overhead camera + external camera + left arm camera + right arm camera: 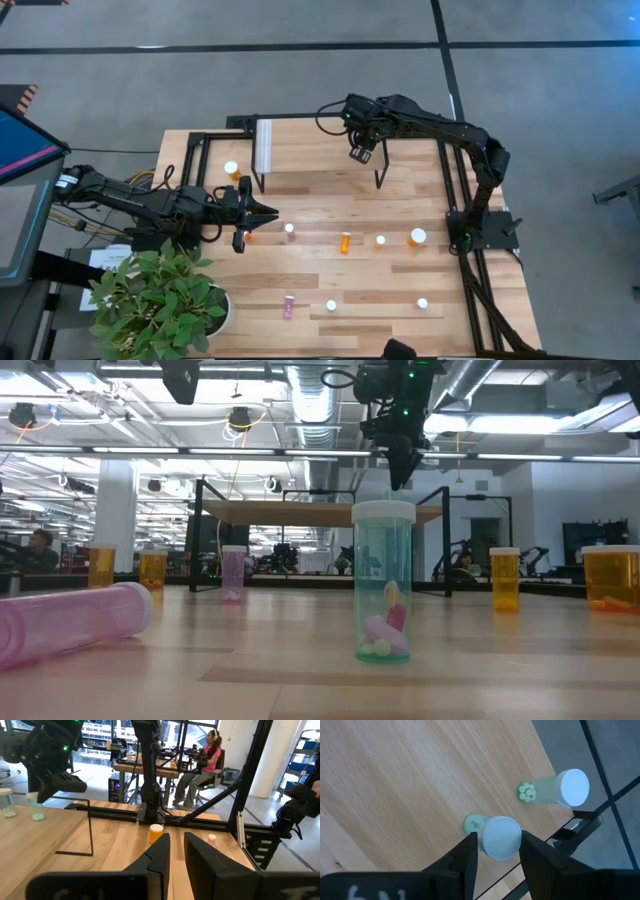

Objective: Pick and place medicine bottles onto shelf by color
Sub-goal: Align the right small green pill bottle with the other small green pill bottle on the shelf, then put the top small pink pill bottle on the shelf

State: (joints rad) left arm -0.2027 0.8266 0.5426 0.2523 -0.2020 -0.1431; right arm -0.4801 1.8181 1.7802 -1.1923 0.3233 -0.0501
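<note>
The shelf stands at the table's far side, with its white ridged strip at the left end. My right gripper hovers over it, pointing down, shut on a pale green bottle. A second pale green bottle stands on the shelf close beside it. My left gripper waits level over the table's left part, empty, its fingers a narrow gap apart. Orange, pink and green bottles stand or lie on the table, among them a lying orange one and a lying pink one. My right gripper pinches the pale green bottle's white cap between its two fingers, one on each side. The fingers come from above, pointing down. The bottle is upright with its base at the shelf's surface; whether it rests there, I cannot tell.
A large orange bottle stands left of the shelf, another on the right. A green bottle stands near the front edge. A potted plant fills the near left corner. Black frame rails run along the table's right side.
</note>
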